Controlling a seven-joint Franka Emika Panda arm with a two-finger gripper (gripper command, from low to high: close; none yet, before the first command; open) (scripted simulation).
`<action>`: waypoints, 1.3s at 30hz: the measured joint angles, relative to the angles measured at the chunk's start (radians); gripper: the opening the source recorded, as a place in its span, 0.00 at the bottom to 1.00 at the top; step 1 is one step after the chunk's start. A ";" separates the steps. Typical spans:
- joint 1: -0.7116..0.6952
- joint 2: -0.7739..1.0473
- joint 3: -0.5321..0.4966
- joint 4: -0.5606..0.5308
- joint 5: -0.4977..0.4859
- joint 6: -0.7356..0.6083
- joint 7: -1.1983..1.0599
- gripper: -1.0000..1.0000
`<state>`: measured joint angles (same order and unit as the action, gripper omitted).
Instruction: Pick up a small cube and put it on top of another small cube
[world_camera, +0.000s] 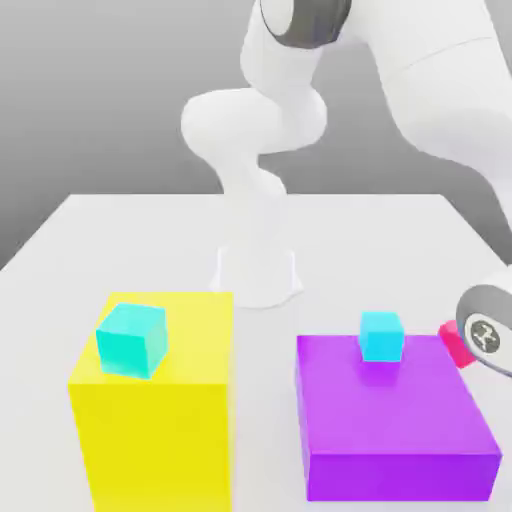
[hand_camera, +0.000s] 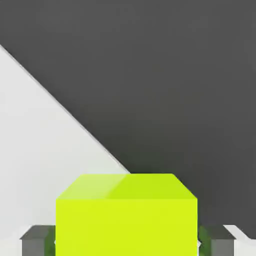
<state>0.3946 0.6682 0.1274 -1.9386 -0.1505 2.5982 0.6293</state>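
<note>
In the exterior view, going from its left: a big yellow block (world_camera: 155, 410) stands on the white table (world_camera: 60, 250) w/ a cyan cube (world_camera: 131, 339) on top, toward the block's left side. Behind, mid-table, sits the arm's white base (world_camera: 256, 272); the arm (world_camera: 420, 90) rises, arcs over and comes down at the view's right edge. Next, a low purple block (world_camera: 395, 425) carries a 2nd cyan cube (world_camera: 381, 335) near its back edge. Just right of that, a red cube (world_camera: 457, 343) lies on the table, partly hidden behind the grey wrist joint (world_camera: 487, 332).

Hand view: the lime cube (hand_camera: 126, 217) sits between the dark finger pads (hand_camera: 37, 242), one each side, touching it. The gripper (hand_camera: 126, 245) is pinching the lime cube. Beyond it: table surface and dark backdrop.
</note>
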 joint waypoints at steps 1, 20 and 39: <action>0.000 0.000 0.000 0.000 0.001 0.000 -0.001 0.00; -0.068 -0.595 0.078 -0.430 0.172 -0.159 -0.202 0.00; -0.030 -1.016 0.062 -0.933 0.264 -0.072 -0.371 0.00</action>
<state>0.3645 -0.3476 0.1891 -2.8720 0.1140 2.5261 0.2578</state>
